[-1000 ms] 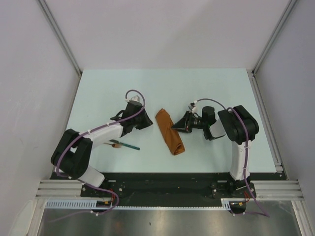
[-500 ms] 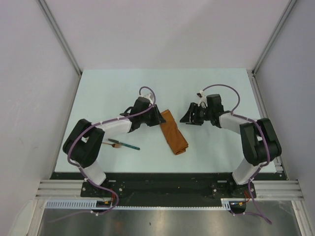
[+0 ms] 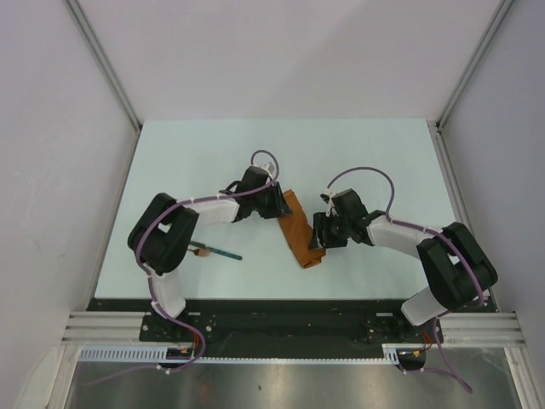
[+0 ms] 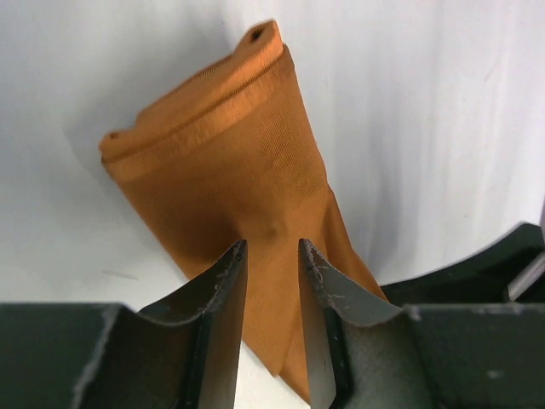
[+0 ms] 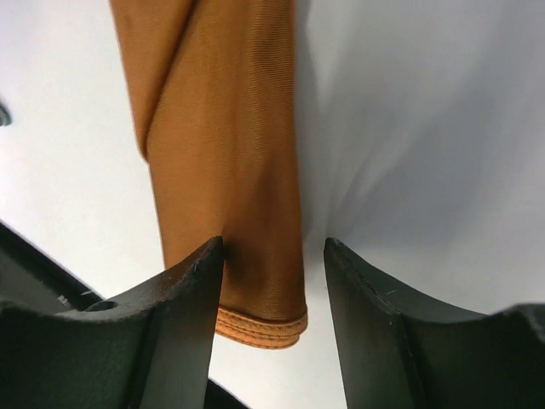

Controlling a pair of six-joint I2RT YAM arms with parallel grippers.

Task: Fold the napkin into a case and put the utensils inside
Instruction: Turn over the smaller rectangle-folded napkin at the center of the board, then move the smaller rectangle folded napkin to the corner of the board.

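Top view of a pale table [image 3: 383,153] with two robot arms reaching in from its near edge. Between them lies the napkin [image 3: 298,230], already folded into a narrow rust-orange strip that runs on a slant from far-left to near-right at the middle of the table. The utensils [image 3: 217,250] lie well apart from it, on the left and nearer side, so nothing is in the case yet.

Your left gripper [image 4: 271,249] sits low over the far end of the strip. Its jaws are parted only a little, with cloth showing in the narrow gap and a small dimple just ahead of the tips. It seems to be pressing or steadying the layers rather than pinching them, though you cannot be sure of a hold from here.

Your right gripper [image 5: 274,247] sits at the strip's near end. Its jaws are spread wider and straddle the hemmed end; one finger [image 5: 192,290] overlaps the cloth's edge and the other stands clear on bare table, and it holds nothing.

One gripper at each end probably keeps the folds from springing open.

The left arm is bent sharply at the elbow, its forearm stretched right and far towards the cloth; the right arm mirrors it, its forearm reaching left and its wrist angled down.
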